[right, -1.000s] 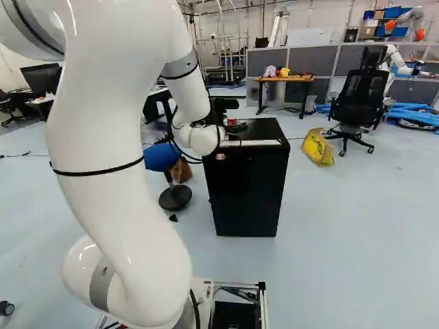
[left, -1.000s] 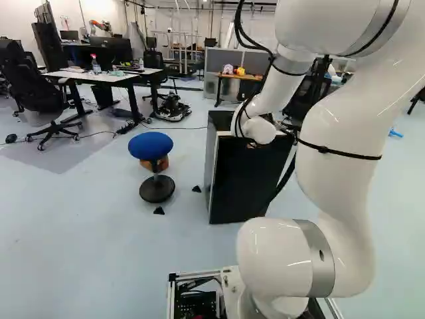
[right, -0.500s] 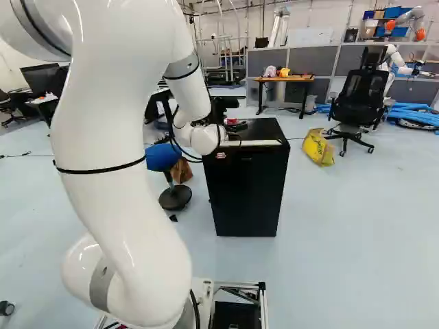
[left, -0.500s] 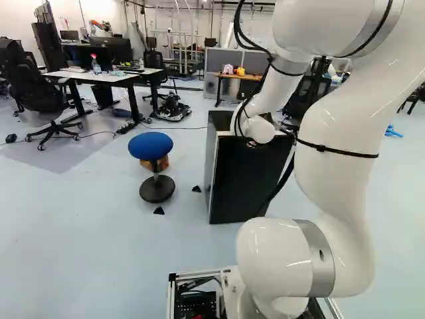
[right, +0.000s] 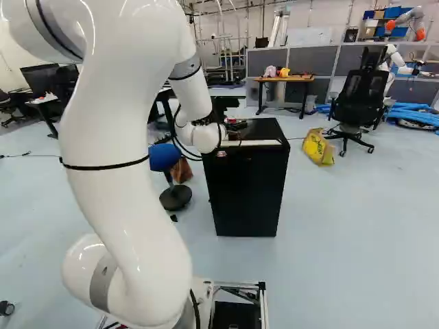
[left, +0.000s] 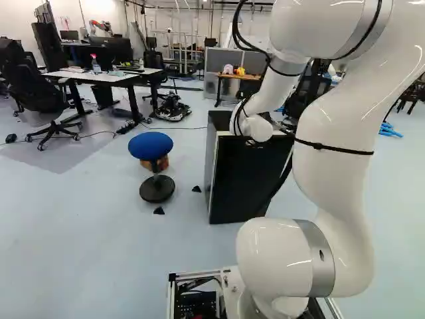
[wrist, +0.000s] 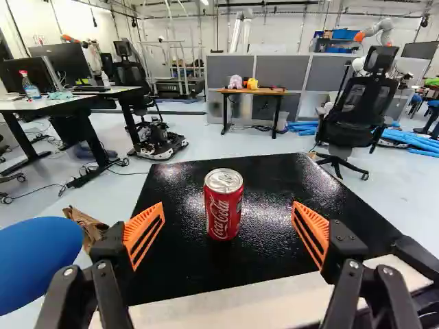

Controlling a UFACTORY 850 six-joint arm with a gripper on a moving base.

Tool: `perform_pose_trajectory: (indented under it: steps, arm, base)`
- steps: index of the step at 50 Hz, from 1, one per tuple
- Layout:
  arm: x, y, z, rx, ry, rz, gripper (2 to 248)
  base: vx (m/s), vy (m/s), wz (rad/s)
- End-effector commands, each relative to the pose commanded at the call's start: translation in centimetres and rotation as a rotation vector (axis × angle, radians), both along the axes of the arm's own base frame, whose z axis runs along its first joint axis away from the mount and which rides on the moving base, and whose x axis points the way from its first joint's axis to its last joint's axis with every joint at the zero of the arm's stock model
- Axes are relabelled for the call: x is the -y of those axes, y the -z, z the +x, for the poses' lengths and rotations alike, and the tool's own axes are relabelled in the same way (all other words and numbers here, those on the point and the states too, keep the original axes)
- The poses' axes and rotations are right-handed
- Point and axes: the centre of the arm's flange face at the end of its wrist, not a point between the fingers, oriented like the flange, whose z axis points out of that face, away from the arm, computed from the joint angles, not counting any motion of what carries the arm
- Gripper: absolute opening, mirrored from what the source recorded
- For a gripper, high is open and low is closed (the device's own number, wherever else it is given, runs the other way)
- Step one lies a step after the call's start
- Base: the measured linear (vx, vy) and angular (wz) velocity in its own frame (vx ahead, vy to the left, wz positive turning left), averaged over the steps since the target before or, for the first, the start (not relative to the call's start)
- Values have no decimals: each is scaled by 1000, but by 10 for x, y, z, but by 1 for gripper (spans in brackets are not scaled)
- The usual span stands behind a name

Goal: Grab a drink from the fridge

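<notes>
1. The black fridge bears my drink on its flat top, so I needn't open a door
2. My claw stands wide open, holding nothing, its orange pads either side of the gap
3. The red can stands upright ahead of that gap, touching neither pad; if full, I expect modest weight, smooth and slippery
4. I'd take its straight wall around mid-height, squeezing gently, since thin metal dents
5. Its narrower rim seems a poorer hold
</notes>
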Motion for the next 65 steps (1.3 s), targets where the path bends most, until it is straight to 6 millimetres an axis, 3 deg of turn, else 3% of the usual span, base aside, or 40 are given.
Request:
perform_pose_trajectory:
  steps: [12, 33, 53, 65]
  arm:
    - [2, 3, 11, 2, 0, 0, 247]
    - [7, 27, 33, -24, 3, 4, 247]
    - [9, 30, 52, -12, 0, 2, 247]
    - [9, 30, 53, -12, -1, 2, 247]
  base:
    - [0, 0, 0]
    - [0, 0, 0]
    - [0, 0, 0]
    - [0, 0, 0]
